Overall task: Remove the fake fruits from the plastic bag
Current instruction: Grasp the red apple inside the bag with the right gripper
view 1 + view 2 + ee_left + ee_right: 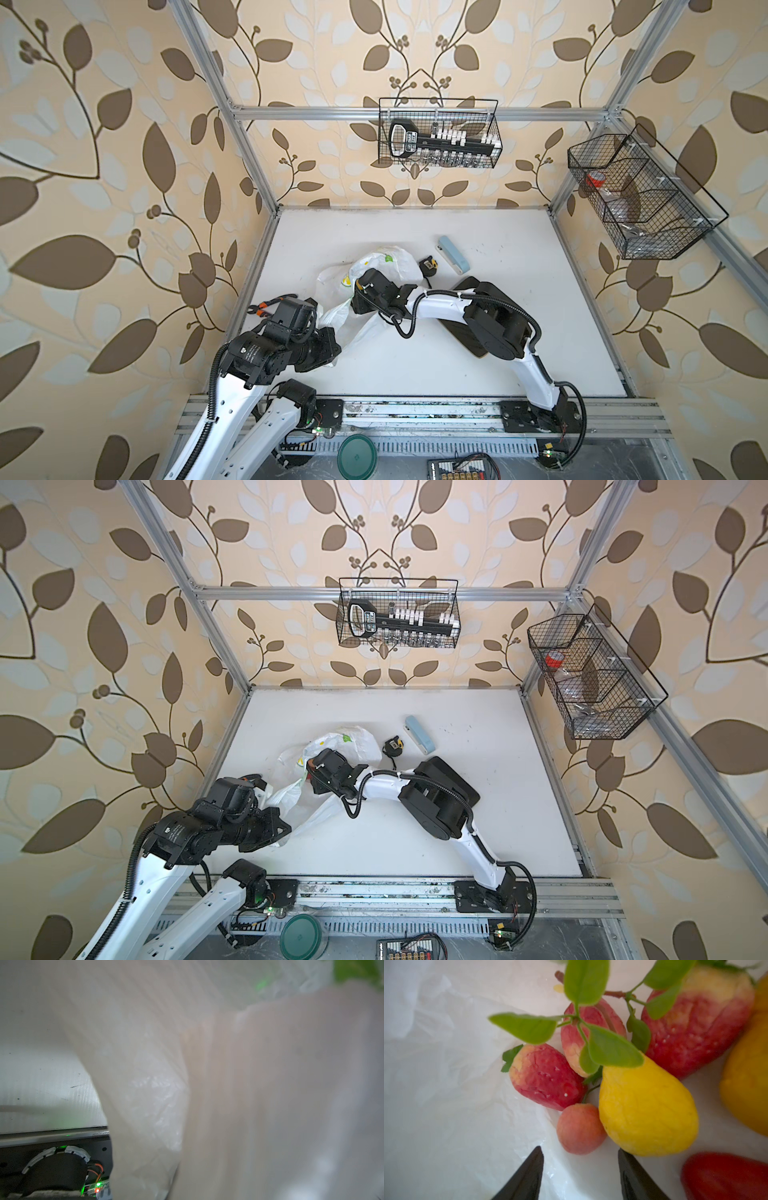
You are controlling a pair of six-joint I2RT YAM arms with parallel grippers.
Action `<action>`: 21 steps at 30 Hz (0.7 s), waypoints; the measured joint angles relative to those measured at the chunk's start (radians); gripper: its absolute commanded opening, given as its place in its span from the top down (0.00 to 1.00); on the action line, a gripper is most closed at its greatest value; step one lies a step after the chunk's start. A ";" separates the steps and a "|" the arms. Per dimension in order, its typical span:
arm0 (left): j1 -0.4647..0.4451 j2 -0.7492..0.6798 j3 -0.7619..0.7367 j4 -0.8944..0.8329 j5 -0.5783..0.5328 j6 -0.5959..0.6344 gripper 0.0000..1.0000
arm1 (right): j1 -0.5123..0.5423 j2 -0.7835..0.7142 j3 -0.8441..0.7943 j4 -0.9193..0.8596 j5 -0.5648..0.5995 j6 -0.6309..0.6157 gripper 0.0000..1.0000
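The plastic bag (395, 262) (361, 742) lies crumpled mid-table in both top views. One edge is pulled up to my left gripper (332, 328). That gripper is shut on the film, which covers its jaws in the left wrist view (270, 1084). My right gripper (580, 1154) is inside the bag and open, with nothing between its fingertips. Just ahead of them sits a small pink round fruit (580, 1128). A yellow pear (648, 1109) lies against one fingertip (625, 1159). Strawberries (546, 1076) (695, 1022) with green leaves and a yellow lemon (747, 1076) lie beyond.
A tape measure (428, 265) and a light blue stapler (453, 254) lie just behind the bag on the right. A dark board (461, 336) lies under my right arm. Wire baskets (438, 133) (640, 195) hang on the back and right walls. A green lid (356, 457) sits below the table's front rail.
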 measured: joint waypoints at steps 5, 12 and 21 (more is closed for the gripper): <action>0.000 -0.009 0.000 0.005 0.021 0.000 1.00 | 0.000 0.065 0.080 0.010 0.032 0.034 0.46; 0.000 -0.010 0.000 0.014 0.031 0.001 1.00 | 0.001 0.127 0.142 0.011 0.081 0.057 0.49; 0.000 -0.018 0.000 0.015 -0.007 -0.012 1.00 | 0.002 0.138 0.153 0.016 0.092 0.050 0.65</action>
